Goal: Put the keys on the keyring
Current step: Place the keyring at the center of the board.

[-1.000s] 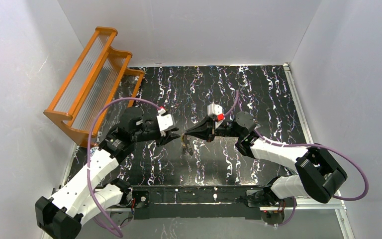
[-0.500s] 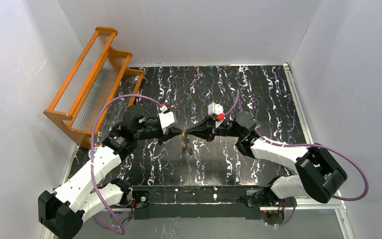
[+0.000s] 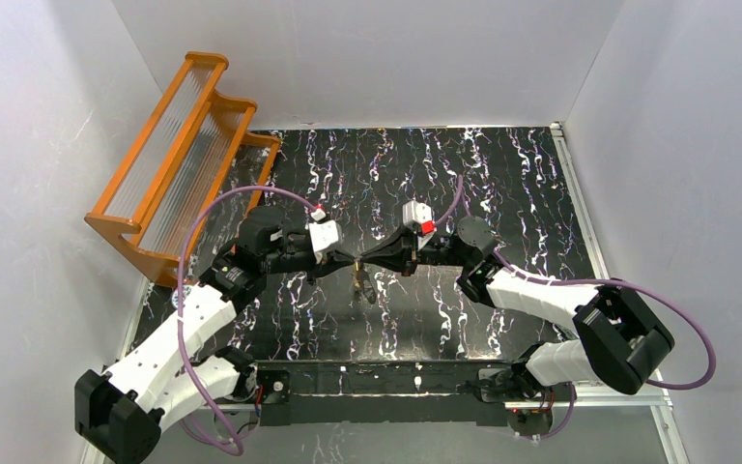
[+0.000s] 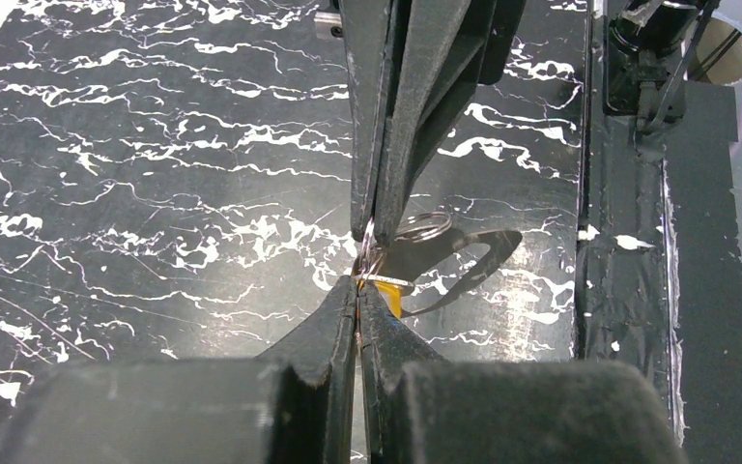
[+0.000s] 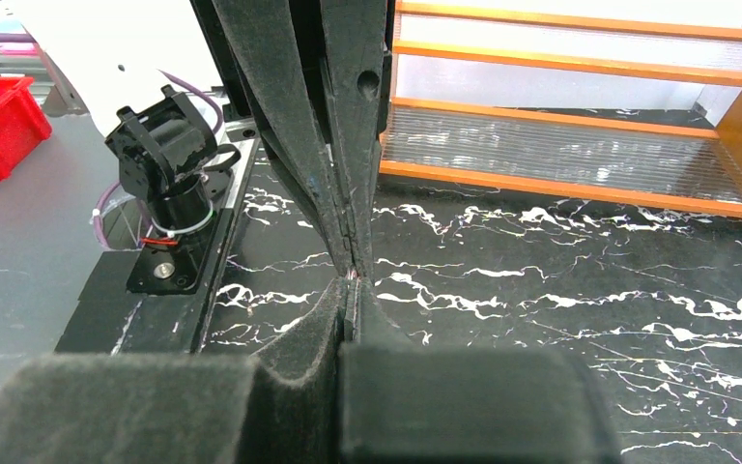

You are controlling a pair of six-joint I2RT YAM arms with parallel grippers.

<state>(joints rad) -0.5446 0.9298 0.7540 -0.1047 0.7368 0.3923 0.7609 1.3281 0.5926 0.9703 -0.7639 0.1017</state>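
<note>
Bench (image 3: 502, 193): black, white-veined, walled on three sides. An orange slatted rack (image 3: 179, 145) stands at the far left corner, partly off the left edge.

Arms: both reach inward from the near edge and meet tip to tip over the middle of the bench, slightly left of centre, raised above the surface.

Right gripper (image 4: 372, 230): fingers pressed together, pinching the keyring (image 4: 507, 239) at its upper end, where thin wire coils show at the tips.

Left gripper (image 4: 358, 290): fingers nearly shut with a thin gap between them, tips directly facing the right gripper's and just beside them. A thin wire loop runs between the two pairs of tips. I cannot tell whether the left pads hold that wire or the key beside it.

Keyring: a grey band forming an oval loop. It hangs from the pinch point towards the near edge and is clear of the bench.

Key (image 4: 392, 304): a yellow-orange head shows just beside the left fingertips, on the near-edge side and against the band. A second key cannot be made out in any view.
</note>
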